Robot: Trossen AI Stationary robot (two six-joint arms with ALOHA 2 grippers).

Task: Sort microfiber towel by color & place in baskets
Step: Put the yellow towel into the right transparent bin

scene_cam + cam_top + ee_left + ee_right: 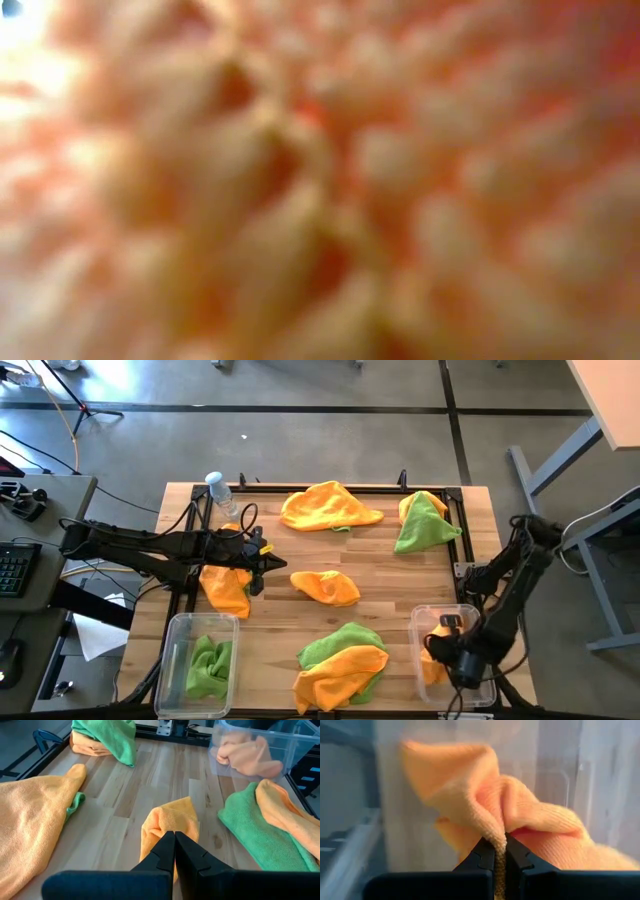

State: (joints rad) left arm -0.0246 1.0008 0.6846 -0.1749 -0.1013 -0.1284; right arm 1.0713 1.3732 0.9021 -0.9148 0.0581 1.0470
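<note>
High view first: we see the wooden table (380, 575) strewn with towels. The biggest is an orange towel (328, 507) spread near the far edge, with a green tip poking from under it. Next comes the near-edge pile, a green towel (345, 642) with an orange one (338, 676) lying on top of it. At the far right corner a green towel (424, 528) drapes over another orange one (415, 504). A small orange towel (326, 587) sits alone at the table's middle, and one more orange towel (228, 588) lies crumpled at the left, just under the left arm.

We count two clear baskets at the near edge. The left basket (176, 631) holds a green towel (209, 664). The right basket (417, 622) holds an orange towel (485, 800), and our right gripper (500, 847) is down inside it, fingers pinched tight on a fold of that cloth.

Our left gripper (174, 840) hangs over the table's left-middle, pointing at the small middle towel, its fingers pressed together with nothing between them.

A small water bottle (219, 491) stands at the far left corner.

Low view shows us only blurred orange fuzz pressed against the lens.
</note>
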